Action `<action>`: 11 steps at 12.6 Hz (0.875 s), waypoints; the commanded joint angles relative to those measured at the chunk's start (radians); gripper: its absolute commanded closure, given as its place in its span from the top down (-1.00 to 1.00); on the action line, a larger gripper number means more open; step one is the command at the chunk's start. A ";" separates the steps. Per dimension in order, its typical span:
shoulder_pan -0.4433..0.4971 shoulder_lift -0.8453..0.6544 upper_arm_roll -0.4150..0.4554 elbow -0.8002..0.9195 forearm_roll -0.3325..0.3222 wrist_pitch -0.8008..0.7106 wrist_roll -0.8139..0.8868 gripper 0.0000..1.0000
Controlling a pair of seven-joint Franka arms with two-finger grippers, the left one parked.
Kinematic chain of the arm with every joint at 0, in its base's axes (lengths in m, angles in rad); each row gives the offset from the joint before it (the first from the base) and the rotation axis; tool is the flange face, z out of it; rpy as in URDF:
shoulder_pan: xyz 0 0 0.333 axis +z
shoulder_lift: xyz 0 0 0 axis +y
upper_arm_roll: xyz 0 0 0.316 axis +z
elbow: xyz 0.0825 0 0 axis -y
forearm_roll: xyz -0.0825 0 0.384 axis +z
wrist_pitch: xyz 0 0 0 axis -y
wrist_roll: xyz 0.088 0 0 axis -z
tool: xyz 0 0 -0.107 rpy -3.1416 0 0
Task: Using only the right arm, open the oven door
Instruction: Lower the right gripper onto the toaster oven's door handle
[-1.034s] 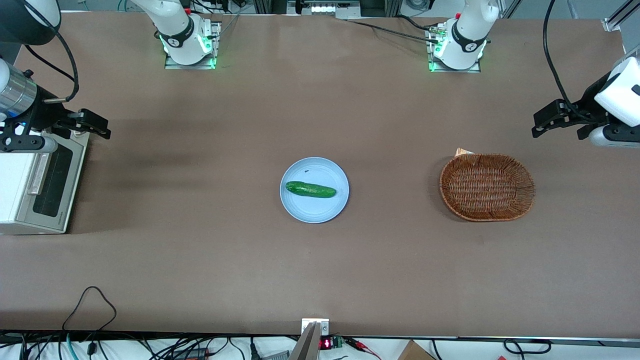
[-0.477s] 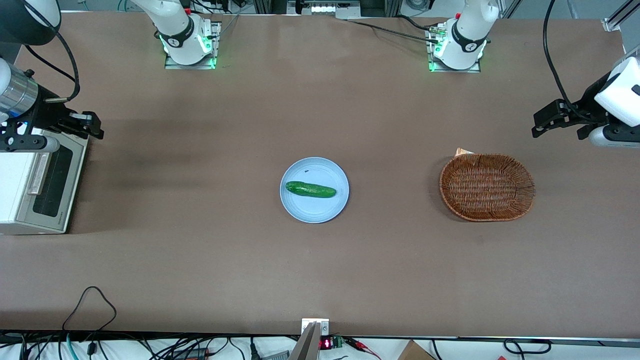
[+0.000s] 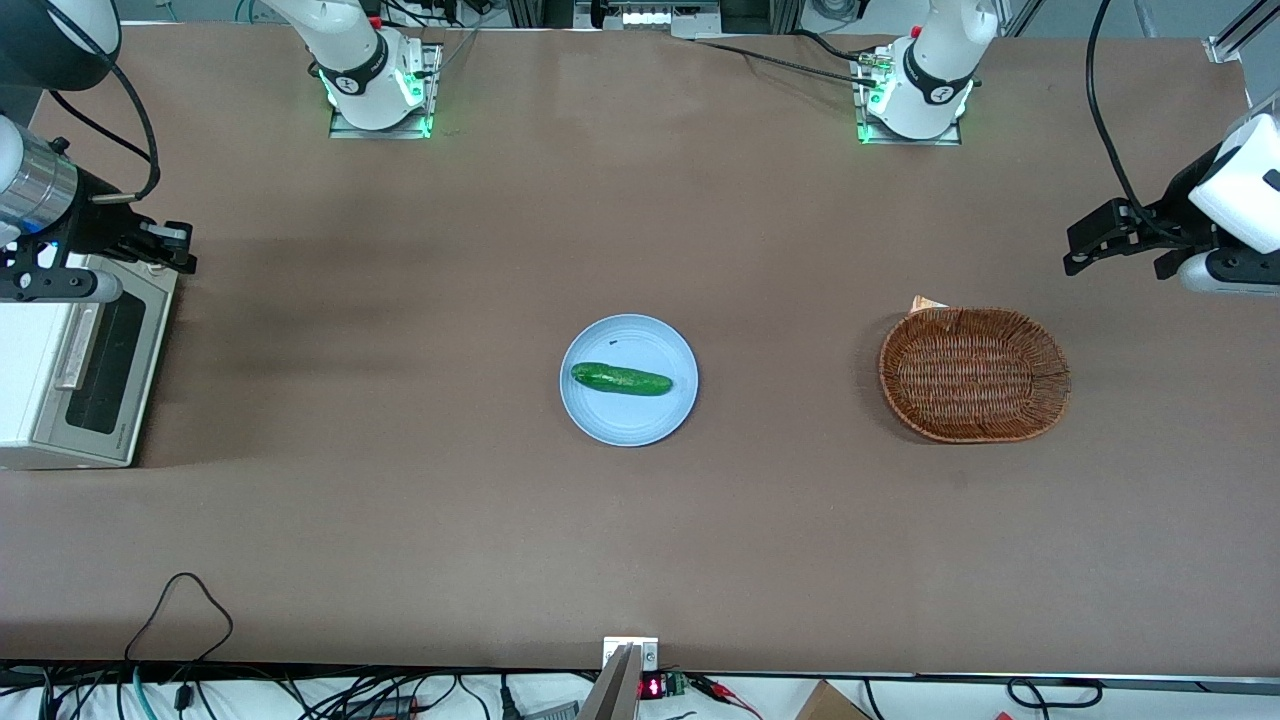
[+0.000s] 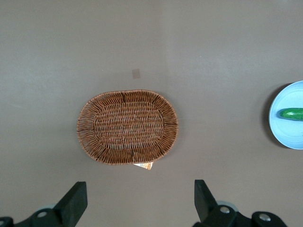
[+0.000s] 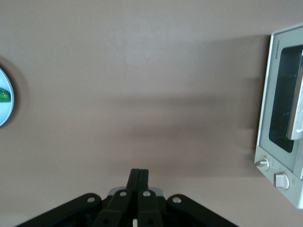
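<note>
The white oven stands at the working arm's end of the table, its silver-grey front facing the table's middle. The oven door, with a dark window and a bar handle, is closed. In the right wrist view the oven, its door window, handle and two knobs show. My right arm's gripper is shut and empty, raised above the oven's end farther from the front camera. In the wrist view the gripper has its fingers pressed together.
A blue plate with a green cucumber sits mid-table; its rim shows in the right wrist view. A wicker basket lies toward the parked arm's end and also shows in the left wrist view.
My right gripper has barely moved. The oven door has not moved.
</note>
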 commanded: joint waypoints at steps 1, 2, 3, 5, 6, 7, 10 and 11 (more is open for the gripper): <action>-0.021 0.034 0.004 0.023 -0.066 -0.047 -0.011 -0.97; -0.017 0.064 0.004 0.021 -0.127 -0.050 -0.010 -0.97; -0.007 0.093 0.005 0.020 -0.196 -0.048 -0.002 -0.97; 0.025 0.145 0.010 0.014 -0.400 -0.048 0.005 -0.97; 0.032 0.170 0.010 0.012 -0.470 -0.048 0.024 -0.96; 0.033 0.196 0.010 0.011 -0.543 -0.042 0.045 -0.93; 0.019 0.247 0.010 -0.032 -0.809 0.029 0.082 -0.95; 0.014 0.253 0.004 -0.049 -0.859 0.069 0.119 -0.95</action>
